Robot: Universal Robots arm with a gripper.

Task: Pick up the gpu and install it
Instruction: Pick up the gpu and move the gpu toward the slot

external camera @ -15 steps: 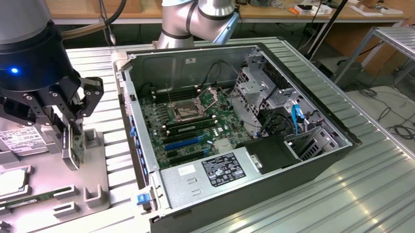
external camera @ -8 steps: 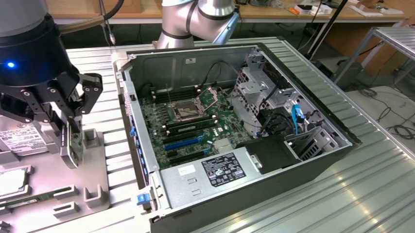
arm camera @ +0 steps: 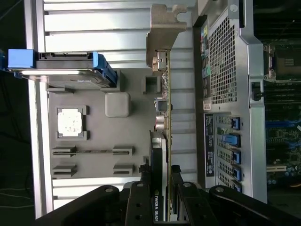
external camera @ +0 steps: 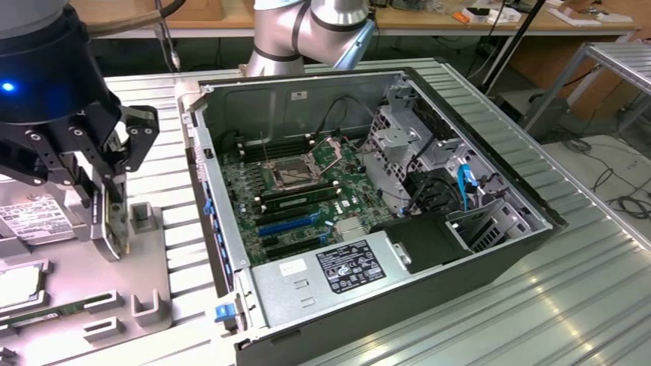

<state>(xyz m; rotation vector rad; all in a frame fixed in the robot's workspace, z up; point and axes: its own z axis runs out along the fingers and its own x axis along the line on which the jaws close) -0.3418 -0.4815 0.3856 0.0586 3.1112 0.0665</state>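
"Where's the gpu (external camera: 110, 231) right now?"

"In the gripper (external camera: 102, 200). In the exterior view it's out at nine o'clock from the open computer case (external camera: 428, 252), over the grey parts tray (external camera: 163, 259)."

"And the jaws?"

"Closed on the card, one finger (arm camera: 142, 188) on each flat face. The wrist view shows it best. The card stands on edge between them, and its silver end bracket (arm camera: 162, 28) is at the end far from the gripper."

"Is it clear of the tray?"

"Yes. Its lower edge is well above the tray surface."

"What else is on that tray?"

"There's a hard drive (external camera: 29, 221) with a white label at about eight o'clock from the gripper. A square processor chip (external camera: 15, 284) is at seven, and a green memory stick (external camera: 53, 312) sits just past that, nearer six."

"And the case?"

"It's lying on its side with the motherboard (external camera: 336, 200) exposed. A blue slot (external camera: 288, 223) sits at six o'clock from the processor socket (external camera: 295, 174)."
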